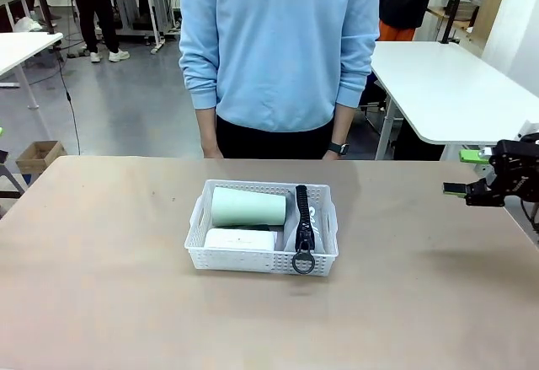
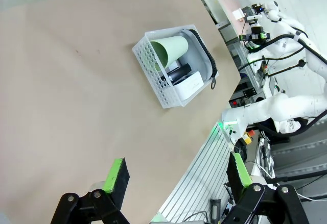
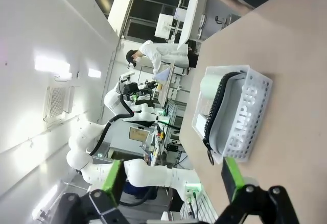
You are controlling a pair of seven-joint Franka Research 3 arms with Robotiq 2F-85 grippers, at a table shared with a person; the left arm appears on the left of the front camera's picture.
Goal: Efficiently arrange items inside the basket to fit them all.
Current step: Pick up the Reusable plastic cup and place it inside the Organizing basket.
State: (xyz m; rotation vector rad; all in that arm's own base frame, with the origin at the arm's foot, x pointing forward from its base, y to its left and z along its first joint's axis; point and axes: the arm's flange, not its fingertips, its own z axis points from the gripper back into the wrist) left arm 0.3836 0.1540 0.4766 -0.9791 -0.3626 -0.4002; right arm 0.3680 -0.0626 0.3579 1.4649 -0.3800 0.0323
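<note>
From the left wrist, black stapler [image 2: 178, 73] shows in basket [image 2: 153, 66]; both grippers wide, empty

Cup [image 1: 248, 206] behind box [image 1: 240, 239] (pouch [image 1: 304, 227] right), in basket [image 1: 262, 260].

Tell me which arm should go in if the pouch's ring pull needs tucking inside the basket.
Right, probably. The ring pull hangs over the rim at the basket's right end, and the open right gripper hovers on that side of the table.
</note>
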